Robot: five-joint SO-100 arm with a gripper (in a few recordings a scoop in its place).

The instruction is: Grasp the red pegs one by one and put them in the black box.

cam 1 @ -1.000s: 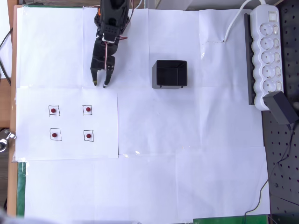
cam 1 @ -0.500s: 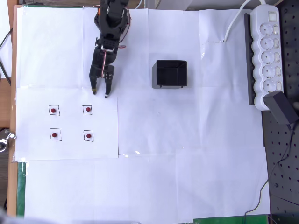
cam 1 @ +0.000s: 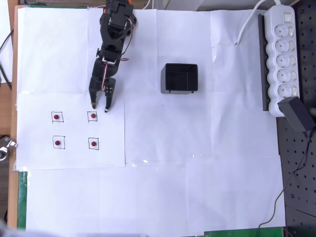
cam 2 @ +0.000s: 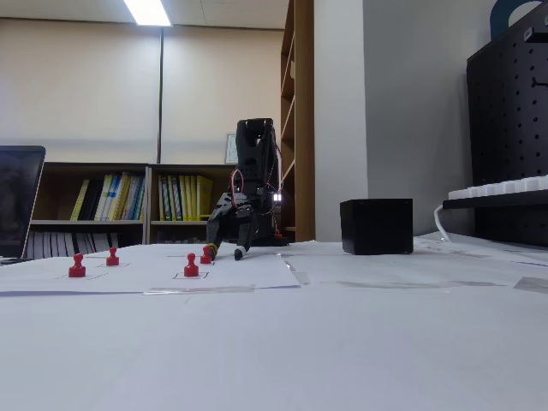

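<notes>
Several red pegs stand upright in small drawn squares on the white paper at the left. The upper right one is nearest the arm; others are at the upper left and lower right. My black gripper is open and empty. Its tips hang just above that nearest peg in the overhead view, pointing down toward the paper. The black box sits open-topped to the right of the arm, with nothing visible inside.
A white power strip and a black adapter lie along the right edge beside a black pegboard. White paper sheets cover the table. A laptop edge shows at the left of the fixed view.
The arm has reached forward and slightly left, carrying the open gripper from the paper seam down to just above the upper right peg. Pegs and box have not moved.
</notes>
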